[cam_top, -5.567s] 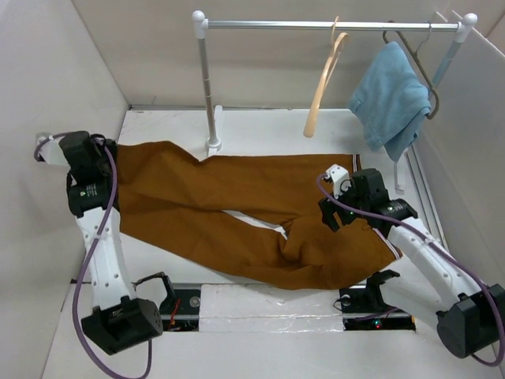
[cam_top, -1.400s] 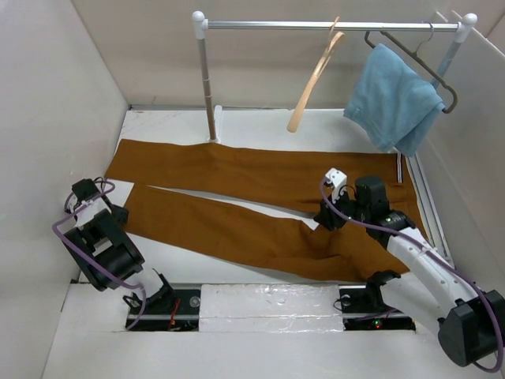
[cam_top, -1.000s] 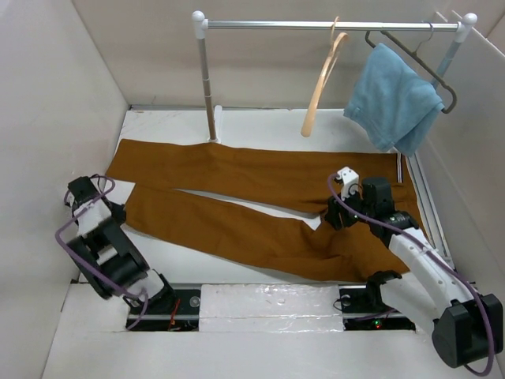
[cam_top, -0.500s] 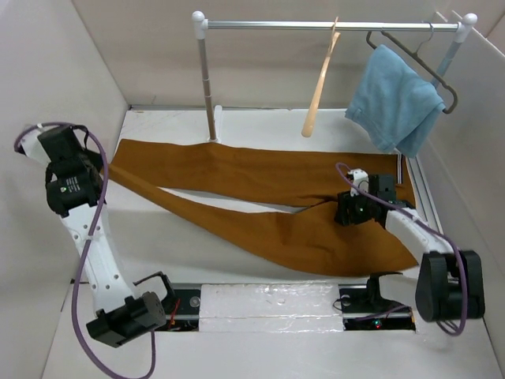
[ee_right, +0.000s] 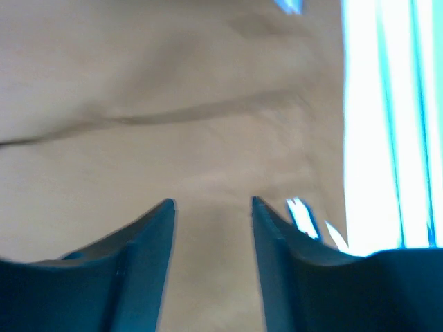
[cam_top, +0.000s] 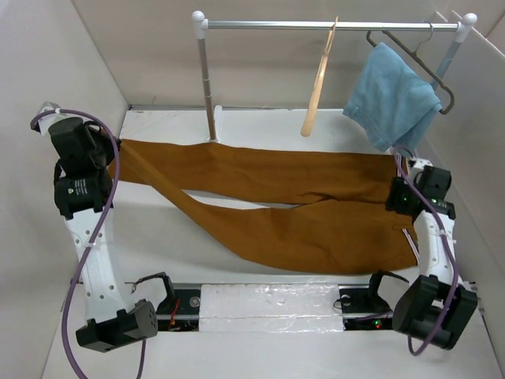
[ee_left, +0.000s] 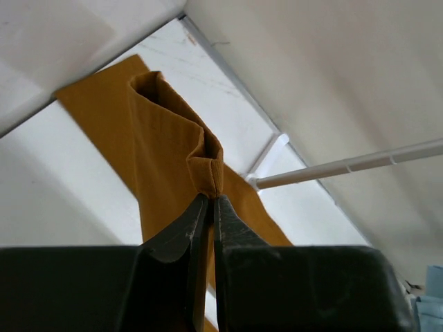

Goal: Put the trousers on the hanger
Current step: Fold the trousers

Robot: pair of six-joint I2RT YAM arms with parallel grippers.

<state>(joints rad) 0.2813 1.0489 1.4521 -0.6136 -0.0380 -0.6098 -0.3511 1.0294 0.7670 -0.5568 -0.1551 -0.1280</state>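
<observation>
from above, the long rust-brown cotton trousers [cam_top: 300, 229] lie across the white table [cam_top: 170, 122]; the pale beige wooden hanger [cam_top: 318, 87] hangs on the metal rail [cam_top: 260, 25]. left wrist: the left gripper [ee_left: 210, 200] is clamped on a raised trouser cuff. right wrist: the right gripper [ee_right: 211, 204] is spread over blurred brown cloth.

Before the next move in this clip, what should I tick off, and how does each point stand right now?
1. Left pincer shut on a leg end of the trousers: ok.
2. Right pincer gripping the waist end: not ok; it is open over the cloth.
3. Right pincer touching the cloth: cannot tell; its wrist view is blurred.
4. Hanger free on the rail: ok; nothing is draped on it.
5. Trousers off the table: not ok; most of them lie flat.
</observation>
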